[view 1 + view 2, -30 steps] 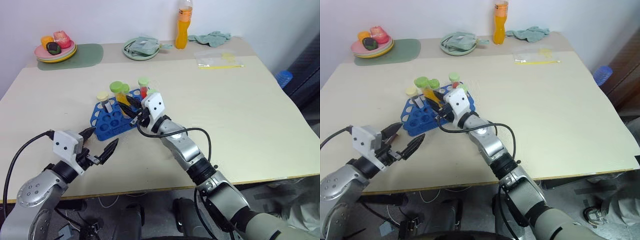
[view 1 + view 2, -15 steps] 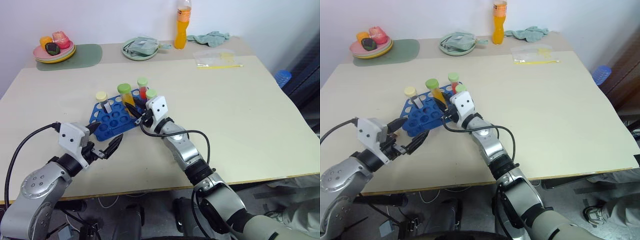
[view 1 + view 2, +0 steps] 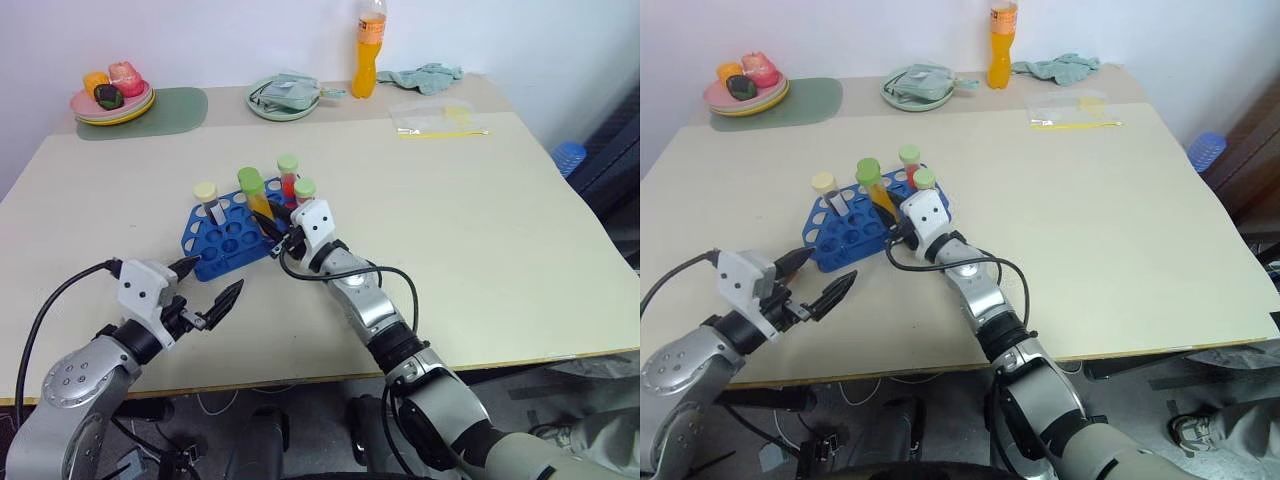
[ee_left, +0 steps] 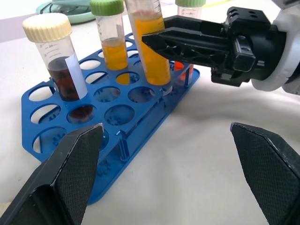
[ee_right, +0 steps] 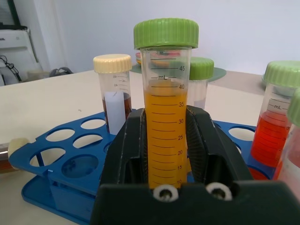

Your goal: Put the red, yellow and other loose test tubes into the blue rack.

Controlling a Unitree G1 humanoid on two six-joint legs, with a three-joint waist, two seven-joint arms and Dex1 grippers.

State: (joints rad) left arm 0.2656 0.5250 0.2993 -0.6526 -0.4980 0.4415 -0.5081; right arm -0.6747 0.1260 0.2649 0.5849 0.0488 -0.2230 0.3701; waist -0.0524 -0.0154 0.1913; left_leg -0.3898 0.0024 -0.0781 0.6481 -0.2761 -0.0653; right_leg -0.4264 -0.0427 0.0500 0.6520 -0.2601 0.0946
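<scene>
Gripping a green-capped clear tube of yellow liquid (image 5: 166, 108), right gripper (image 3: 275, 228) clenched on it.
Tube: upright, over the blue plastic rack (image 3: 215, 240), centre-left of the head view; cream-capped dark tube (image 4: 58, 61) and red tube (image 3: 288, 180) racked nearby. Left gripper (image 3: 205, 290): released, fingers spread, lower left.
</scene>
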